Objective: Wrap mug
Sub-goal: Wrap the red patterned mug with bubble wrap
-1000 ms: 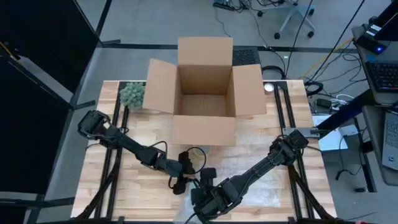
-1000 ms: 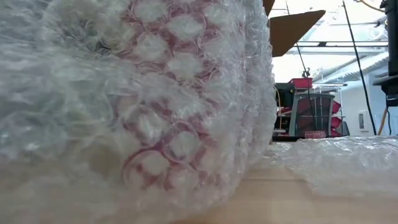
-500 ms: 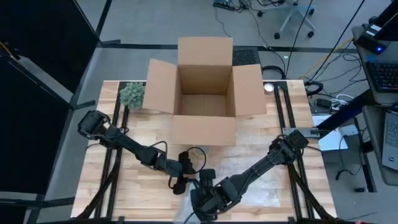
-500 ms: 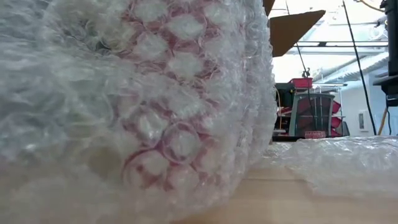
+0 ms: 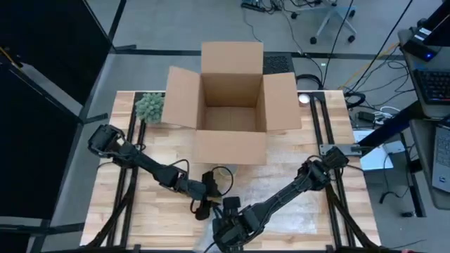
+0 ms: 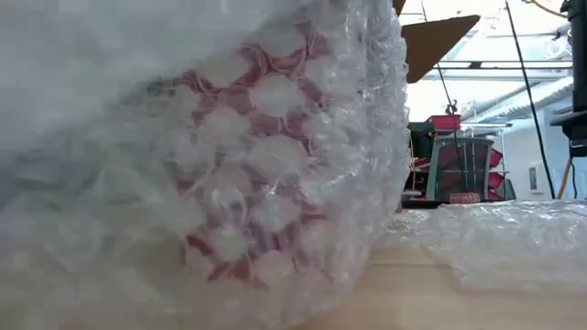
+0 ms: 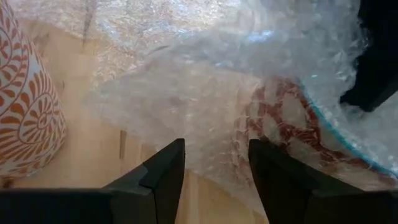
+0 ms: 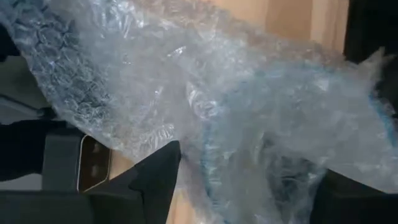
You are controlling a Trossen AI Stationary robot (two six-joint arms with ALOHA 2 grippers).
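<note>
**While the wrap is half over the mug, keep the sheet taut**

With the mug [image 7: 292, 124] lying just ahead of the left gripper [image 7: 214, 165], whose fingers stand apart and hold nothing, the bubble wrap [image 7: 205, 93] already drapes over most of its red-patterned wall. The right gripper [image 8: 242, 180] sits right against the same bundle at the table's near edge, with wrap bunched between its spread fingers; whether it actually pinches the sheet I cannot tell.

Judging from this, the fold is under way but loose. To do it well, the right gripper should draw the free edge fully across the mug while the left braces the bundle from its side, so the mug cannot roll. A second patterned mug [image 7: 25, 118] stands off to one side of the left gripper; keep the sheet clear of it.
</note>
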